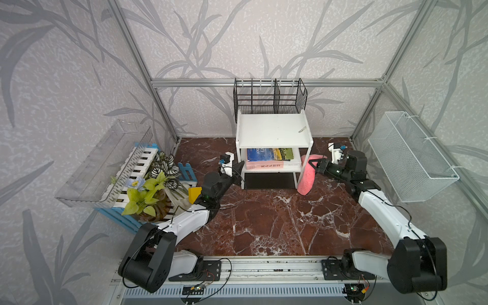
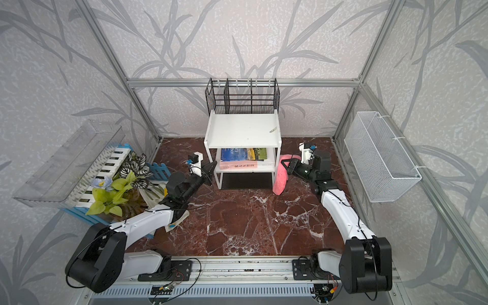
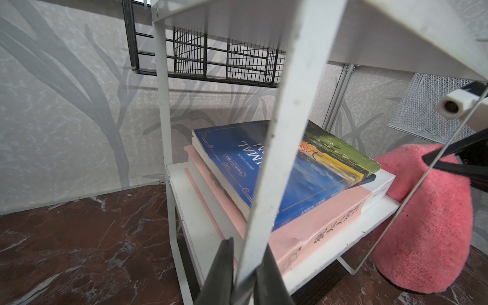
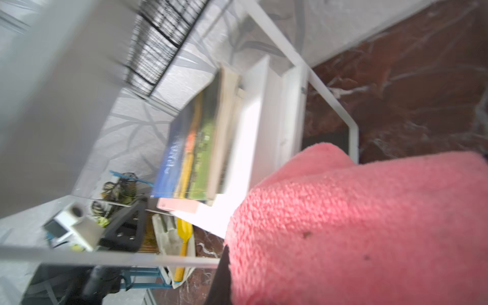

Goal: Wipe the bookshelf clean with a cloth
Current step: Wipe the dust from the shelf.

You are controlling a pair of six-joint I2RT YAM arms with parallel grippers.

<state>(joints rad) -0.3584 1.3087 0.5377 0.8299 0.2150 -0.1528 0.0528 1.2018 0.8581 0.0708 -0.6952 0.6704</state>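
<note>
Pink, fuzzy and flecked with dark specks, the cloth (image 4: 343,224) droops from the clenched right gripper (image 1: 315,165), its lower end on the marble table (image 1: 264,224). Facing it, the left gripper (image 3: 247,249) clamps a front leg of the white bookshelf (image 1: 274,132). Stacked books (image 3: 290,179) lie between the two grippers. Above them a scrap (image 1: 301,130) sits on the top board, in front of a black wire rack (image 1: 269,97).
</note>
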